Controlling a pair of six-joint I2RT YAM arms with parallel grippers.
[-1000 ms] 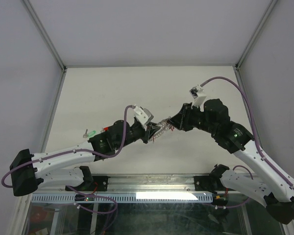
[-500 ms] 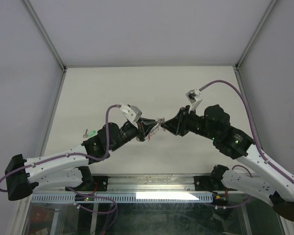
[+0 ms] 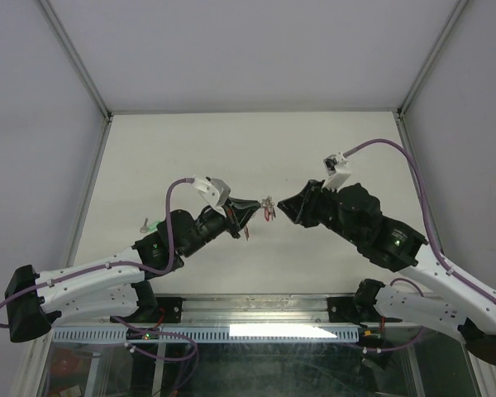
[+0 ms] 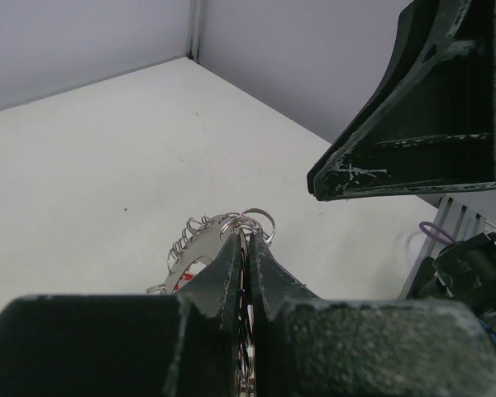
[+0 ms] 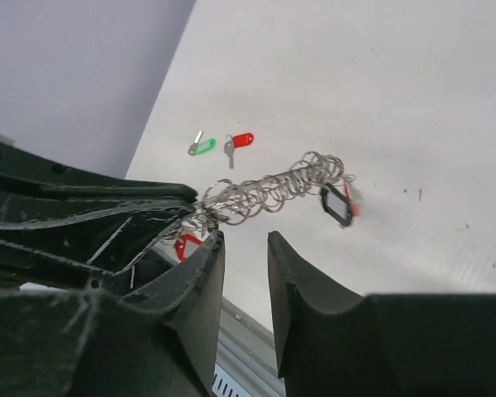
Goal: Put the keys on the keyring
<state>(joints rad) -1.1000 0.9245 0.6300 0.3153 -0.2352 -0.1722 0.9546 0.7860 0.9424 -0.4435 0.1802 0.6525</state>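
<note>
The keyring (image 4: 188,250), a flat grey ring fringed with small silver loops, is held edge-on above the table, and my left gripper (image 4: 246,241) is shut on it. In the top view the left gripper (image 3: 250,210) holds the keyring (image 3: 267,206) out toward my right gripper (image 3: 286,208), a small gap apart. In the right wrist view the right gripper (image 5: 245,240) is open and empty, just below the keyring's fringe (image 5: 269,193). A black-headed key (image 5: 336,204) and a red one (image 5: 185,246) hang from the keyring. A green key (image 5: 203,146) and a red key (image 5: 241,140) lie loose on the table.
The green key (image 3: 153,224) lies on the white table (image 3: 190,149) beside the left arm. A metal rail (image 3: 256,310) runs along the near edge, and frame posts stand at the back corners.
The left gripper has closed tight on the keyring and drawn back to the left with it. The right gripper has come off the ring and now stands a short gap away.
</note>
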